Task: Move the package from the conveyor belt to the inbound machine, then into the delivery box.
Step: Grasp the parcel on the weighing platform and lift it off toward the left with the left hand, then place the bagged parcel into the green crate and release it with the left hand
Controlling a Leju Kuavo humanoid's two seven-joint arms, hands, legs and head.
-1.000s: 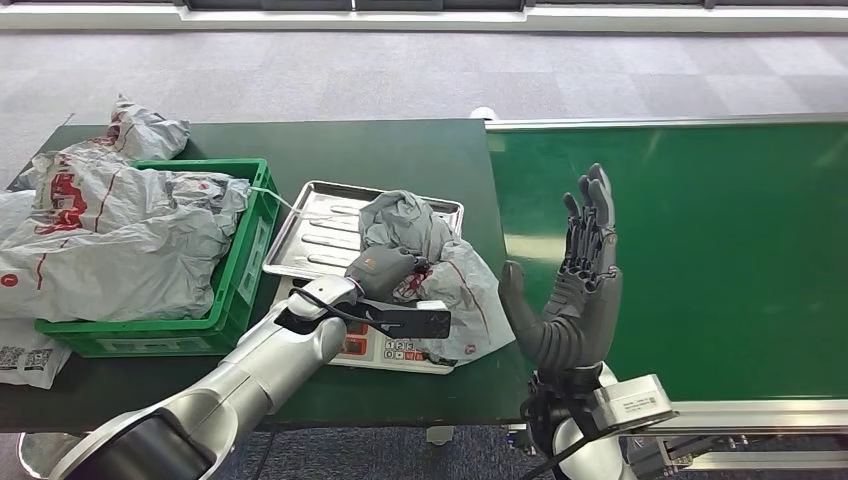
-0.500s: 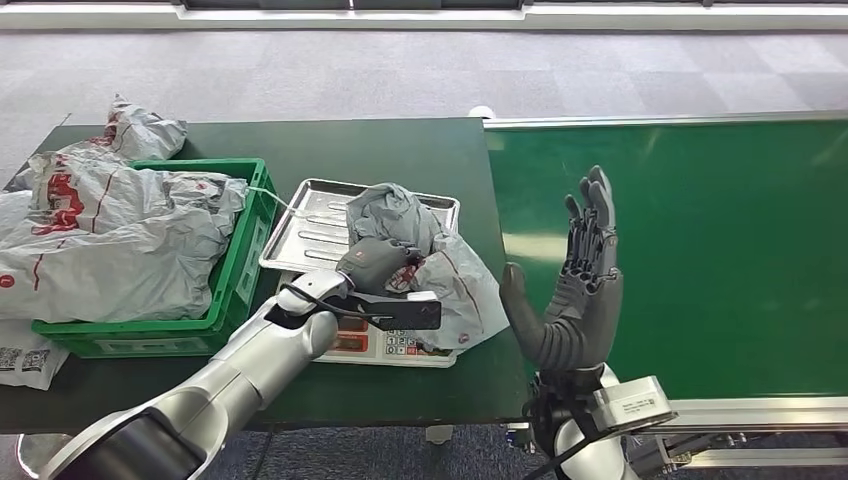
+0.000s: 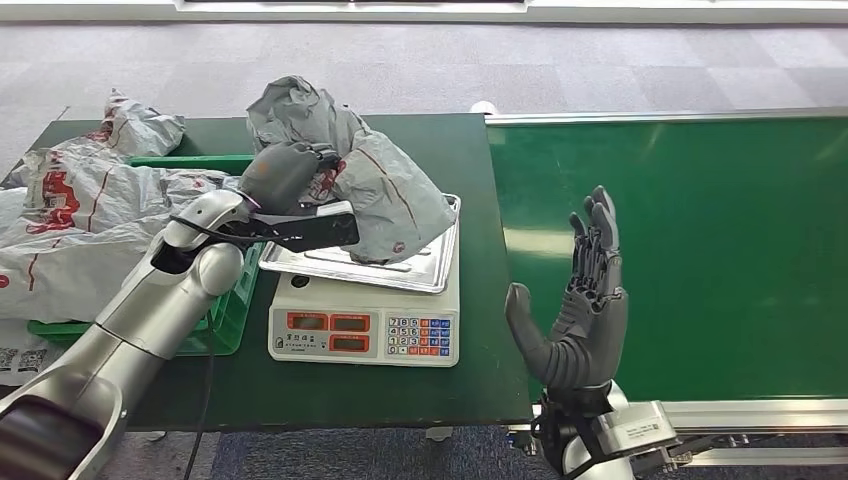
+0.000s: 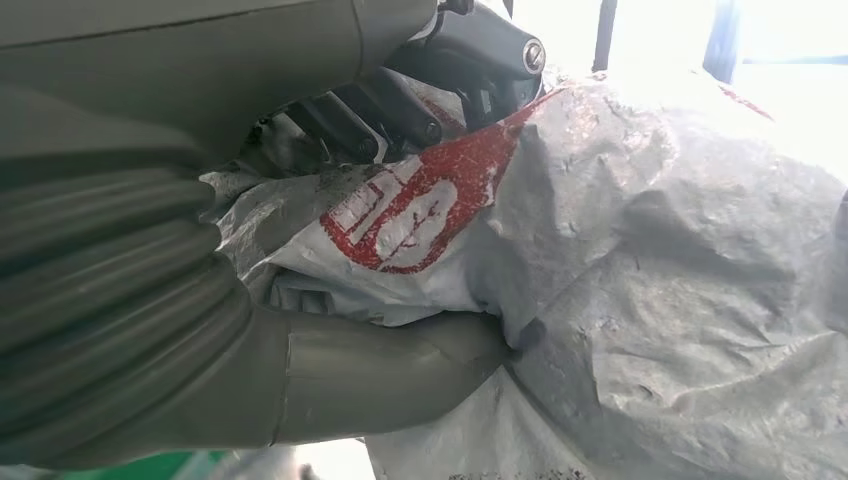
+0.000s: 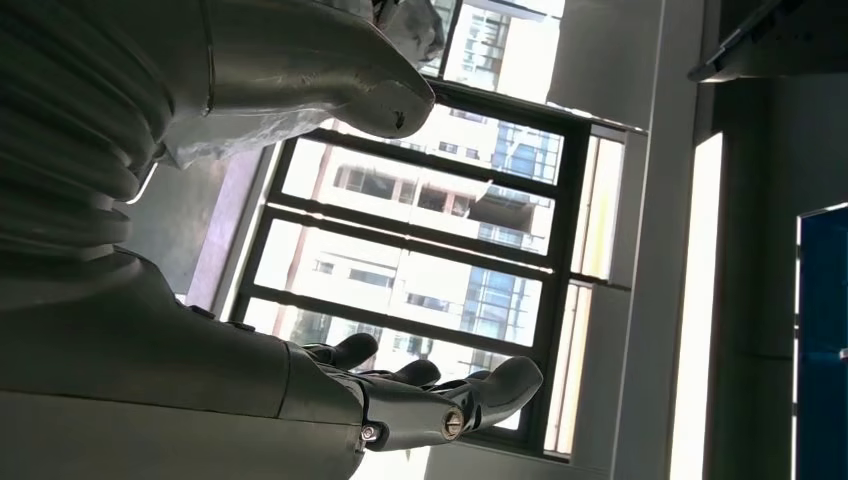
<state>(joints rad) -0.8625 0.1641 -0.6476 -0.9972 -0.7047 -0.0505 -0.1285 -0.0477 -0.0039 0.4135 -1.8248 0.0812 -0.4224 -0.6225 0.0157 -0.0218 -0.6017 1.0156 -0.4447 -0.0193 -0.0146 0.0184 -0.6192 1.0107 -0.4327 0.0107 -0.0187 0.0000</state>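
The left robot hand (image 3: pixel 285 172) grips the grey package (image 3: pixel 375 190), lifted off the scale (image 3: pixel 365 330); next, carry it left over the green crate (image 3: pixel 228 310). The right robot hand (image 3: pixel 580 300) is spread wide, empty.

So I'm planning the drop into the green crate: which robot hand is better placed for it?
The left robot hand: it already grips the grey package, lifted beside the green crate. The right robot hand is open, upright by the conveyor belt.
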